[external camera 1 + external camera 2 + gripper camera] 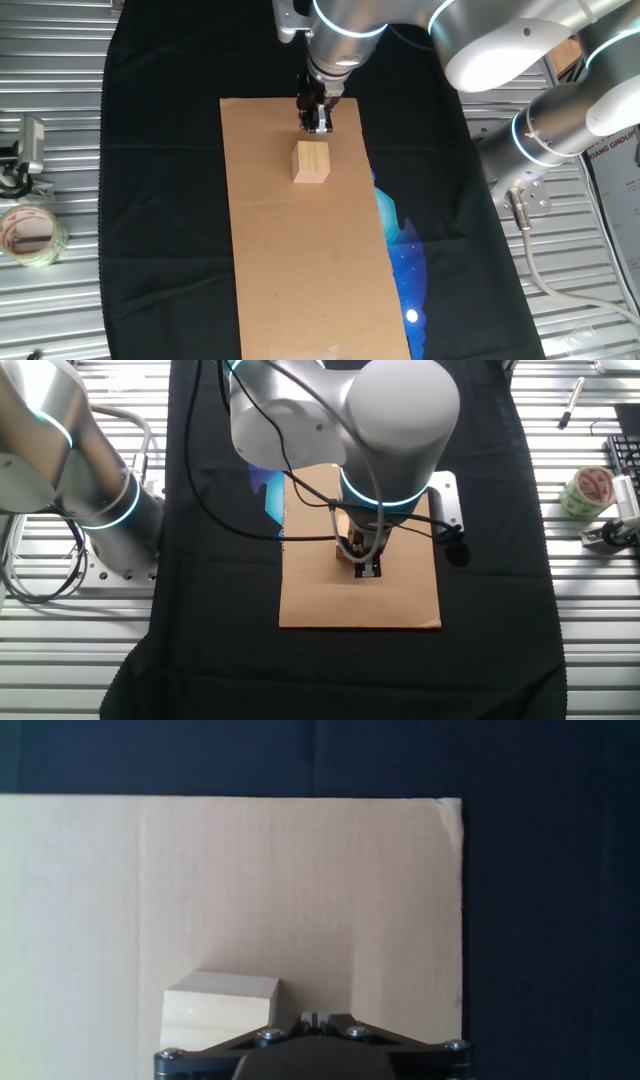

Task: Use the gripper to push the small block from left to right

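Small block [311,162], a pale tan wooden cube, sits on the brown cardboard sheet [300,260] a little above the middle of one fixed view, in the upper part of the sheet. Just above it in that frame the gripper [316,118] hangs down from the large silver arm [345,35] with the glowing blue ring, its tip low over the cardboard and close beside the cube; whether the two touch cannot be told from this angle.

In the hand view the block [220,1010] shows at the lower left, right against the dark gripper body [315,1045] that fills the bottom edge, with bare cardboard [250,880] stretching away to the sheet's right edge. That placement looks deliberate: the tool seems set to one side of the cube so that a sideways sweep would carry it across the open stretch of sheet.

The fingers look drawn close together with nothing between them, which would suit a push rather than a grasp, though the fingertips themselves are not clearly shown.

In the other fixed view the arm's bulk [395,420] hides most of the cube; only a corner of it is visible there, just left of the gripper.

A black cloth [160,200] lies under the sheet. A roll of tape [28,235] rests at the left edge of the first fixed view, well apart, and the base of the same silver arm [585,110] stands at the right.
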